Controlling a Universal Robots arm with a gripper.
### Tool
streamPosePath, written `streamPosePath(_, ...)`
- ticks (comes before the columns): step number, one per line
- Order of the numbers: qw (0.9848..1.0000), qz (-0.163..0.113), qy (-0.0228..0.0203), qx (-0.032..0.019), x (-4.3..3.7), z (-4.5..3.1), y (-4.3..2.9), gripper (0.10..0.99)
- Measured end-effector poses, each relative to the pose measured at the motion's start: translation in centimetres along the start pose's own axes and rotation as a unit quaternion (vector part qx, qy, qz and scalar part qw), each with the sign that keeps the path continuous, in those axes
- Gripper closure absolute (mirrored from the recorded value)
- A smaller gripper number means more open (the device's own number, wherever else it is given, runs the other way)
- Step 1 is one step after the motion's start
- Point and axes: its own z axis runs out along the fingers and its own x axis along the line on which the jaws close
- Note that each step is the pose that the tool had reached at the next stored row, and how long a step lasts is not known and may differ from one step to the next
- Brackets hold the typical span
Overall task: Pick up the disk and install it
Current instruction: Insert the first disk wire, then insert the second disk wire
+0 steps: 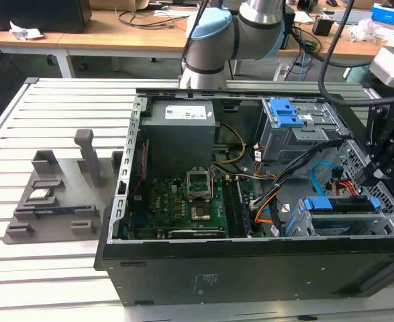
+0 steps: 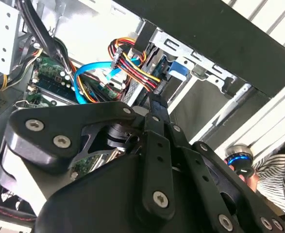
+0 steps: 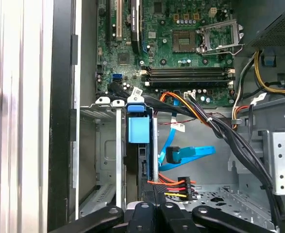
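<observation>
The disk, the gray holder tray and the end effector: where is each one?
disk (image 3: pixel 138 130), first wrist view, blue bracket.
gray holder tray (image 1: pixel 49 218), exterior view, flat base.
end effector (image 1: pixel 378 173), exterior view, tip.

My arm (image 1: pixel 240 33) is silver-grey tube with pale blue caps on its rounded joints. A black cable (image 1: pixel 331 47) loops down toward the wrist. My tool (image 1: pixel 383 151) is matte black: flat linkage bars pinned with round silver screws (image 2: pixel 159 198), over what looks like a bare metal core between the plates.
</observation>
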Motion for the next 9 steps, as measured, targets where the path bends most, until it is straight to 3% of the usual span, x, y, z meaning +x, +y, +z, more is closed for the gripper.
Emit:
streamPosePath(3,1.0,0.0,0.0,0.0,0.03,-1.12,0.11,0.98)
streamPosePath(9,1.0,0.0,0.0001,0.0,0.04,-1.29,0.13,0.98)
